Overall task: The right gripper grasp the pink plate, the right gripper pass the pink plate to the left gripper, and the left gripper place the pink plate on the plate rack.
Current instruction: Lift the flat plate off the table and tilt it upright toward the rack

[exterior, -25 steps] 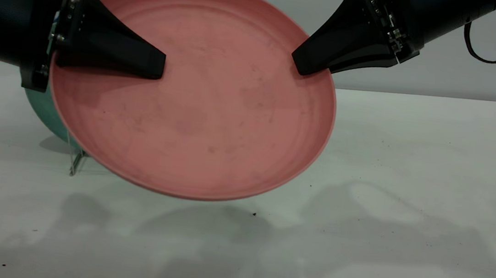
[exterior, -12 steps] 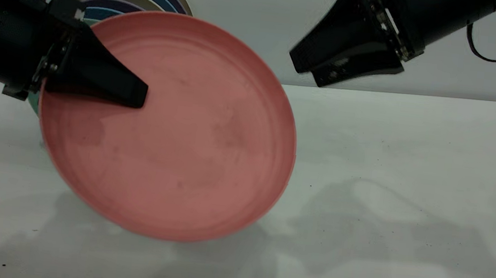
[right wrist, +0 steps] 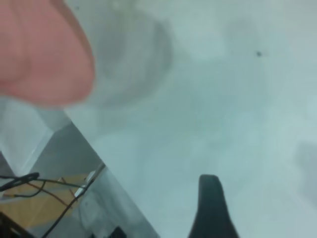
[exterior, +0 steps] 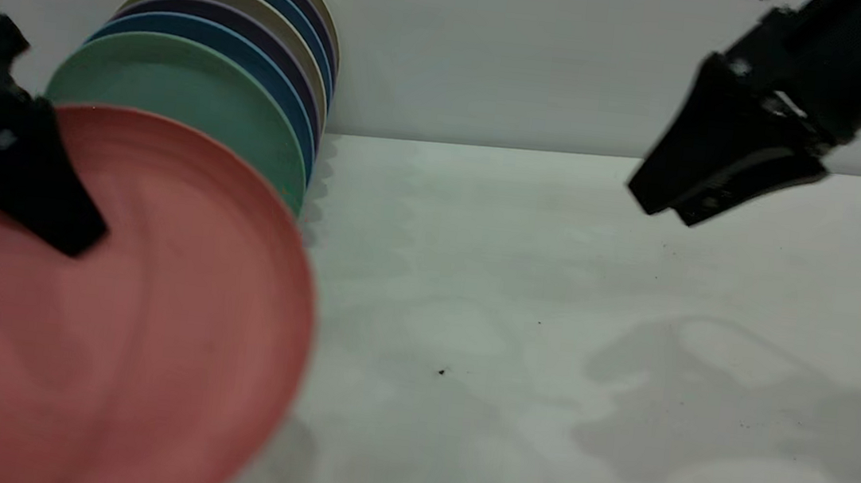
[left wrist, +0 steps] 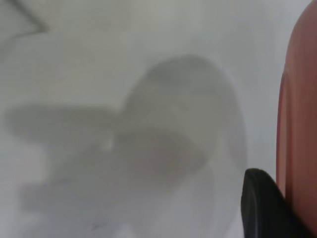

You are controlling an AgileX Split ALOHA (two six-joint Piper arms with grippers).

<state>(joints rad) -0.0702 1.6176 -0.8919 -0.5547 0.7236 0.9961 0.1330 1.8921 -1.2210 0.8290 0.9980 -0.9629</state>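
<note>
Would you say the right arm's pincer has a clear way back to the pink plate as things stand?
Probably yes: bare table separates the right pincer from the pink plate, which the left pincer holds at the far left.

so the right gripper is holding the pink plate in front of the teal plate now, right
Not quite: it is the left gripper that holds the pink plate, in front of the teal plate. The exterior view shows the right gripper far off to the right, empty above the table.
</note>
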